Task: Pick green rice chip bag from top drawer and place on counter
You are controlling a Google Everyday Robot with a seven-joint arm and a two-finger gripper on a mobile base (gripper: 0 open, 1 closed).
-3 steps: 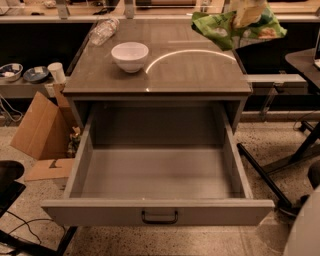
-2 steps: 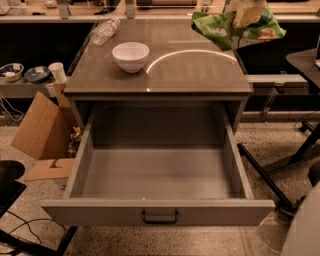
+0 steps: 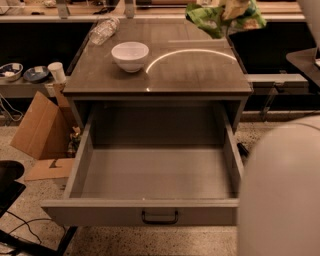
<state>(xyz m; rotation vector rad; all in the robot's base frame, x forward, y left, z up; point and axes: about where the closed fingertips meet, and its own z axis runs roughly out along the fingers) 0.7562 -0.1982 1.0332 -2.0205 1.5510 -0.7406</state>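
The green rice chip bag (image 3: 216,19) hangs crumpled above the far right corner of the counter (image 3: 190,70). My gripper (image 3: 235,7) is at the top edge of the view, shut on the bag's upper part and mostly hidden by it and the frame edge. The top drawer (image 3: 150,215) is pulled fully open below the counter, its inside bare, with its dark bar handle (image 3: 160,217) at the front centre.
A white bowl (image 3: 130,54) stands on the counter's left half, and a clear plastic bottle (image 3: 103,31) lies at its far left corner. A large pale robot part (image 3: 280,195) fills the lower right. An open cardboard box (image 3: 42,127) and a low shelf with dishes (image 3: 22,75) are on the left.
The bag and gripper have shifted slightly left and back over the counter's far right corner. The pale robot part at lower right covers much more of the view.
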